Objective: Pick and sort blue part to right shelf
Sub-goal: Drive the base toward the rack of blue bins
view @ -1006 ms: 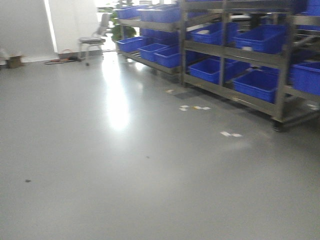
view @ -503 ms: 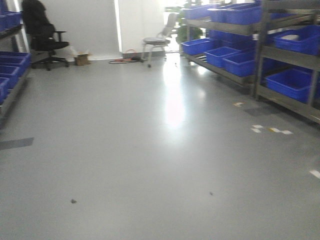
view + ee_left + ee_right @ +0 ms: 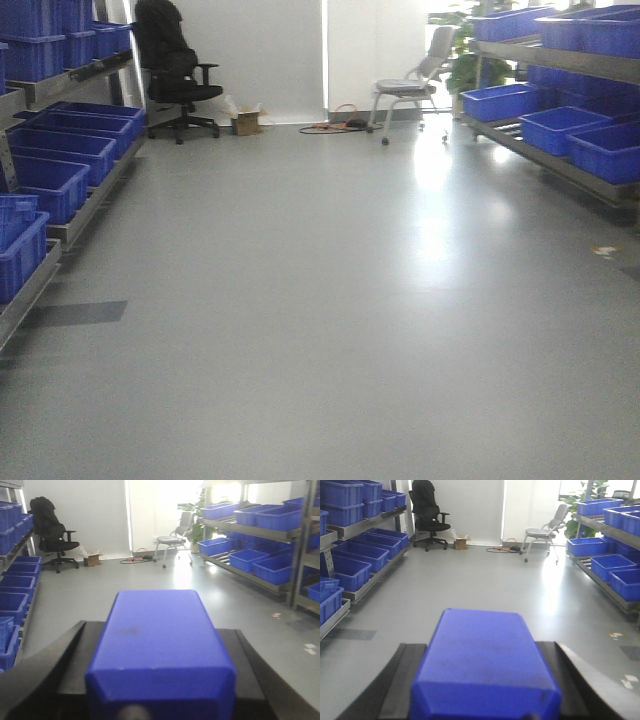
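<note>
In the left wrist view a blue part [image 3: 159, 645], a smooth rectangular block, fills the foreground between the black fingers [image 3: 60, 665] of my left gripper [image 3: 160, 630], which is shut on it. The right wrist view shows a like blue part [image 3: 485, 665] clamped in my right gripper [image 3: 485, 647], its black fingers [image 3: 400, 680] against the block's sides. The right shelf [image 3: 560, 165], a metal rack with blue bins [image 3: 498, 100], runs along the right wall, a few metres off. Neither gripper appears in the front view.
A left shelf [image 3: 90, 195] with blue bins [image 3: 60, 150] lines the left wall. At the far wall stand a black office chair [image 3: 175, 65], a cardboard box [image 3: 246, 122], orange cables [image 3: 335, 126] and a grey chair [image 3: 410, 90]. Grey floor [image 3: 320, 300] lies between the racks.
The front view has swung left: the right shelf slid to the frame's right edge, while the left shelf and black chair came into view.
</note>
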Controlling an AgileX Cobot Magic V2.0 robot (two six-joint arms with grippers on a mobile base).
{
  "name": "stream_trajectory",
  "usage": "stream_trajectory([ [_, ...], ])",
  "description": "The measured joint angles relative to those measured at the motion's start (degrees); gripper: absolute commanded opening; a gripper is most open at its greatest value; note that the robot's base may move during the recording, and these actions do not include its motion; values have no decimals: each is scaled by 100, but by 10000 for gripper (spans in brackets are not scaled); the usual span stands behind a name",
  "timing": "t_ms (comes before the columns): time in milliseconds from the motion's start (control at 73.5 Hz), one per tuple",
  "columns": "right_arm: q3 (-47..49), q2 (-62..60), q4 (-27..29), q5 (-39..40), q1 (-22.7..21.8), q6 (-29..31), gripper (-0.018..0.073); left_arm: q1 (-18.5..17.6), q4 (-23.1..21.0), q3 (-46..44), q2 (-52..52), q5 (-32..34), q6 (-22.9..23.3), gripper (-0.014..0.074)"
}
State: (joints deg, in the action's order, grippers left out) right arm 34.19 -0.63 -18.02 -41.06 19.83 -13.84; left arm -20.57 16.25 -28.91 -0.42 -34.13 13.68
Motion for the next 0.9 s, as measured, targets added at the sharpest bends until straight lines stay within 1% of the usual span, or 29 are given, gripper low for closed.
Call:
stream_trajectory([
  [898,0,0,0,0,0,0,287,0,0,0,0,0,0,315],
])
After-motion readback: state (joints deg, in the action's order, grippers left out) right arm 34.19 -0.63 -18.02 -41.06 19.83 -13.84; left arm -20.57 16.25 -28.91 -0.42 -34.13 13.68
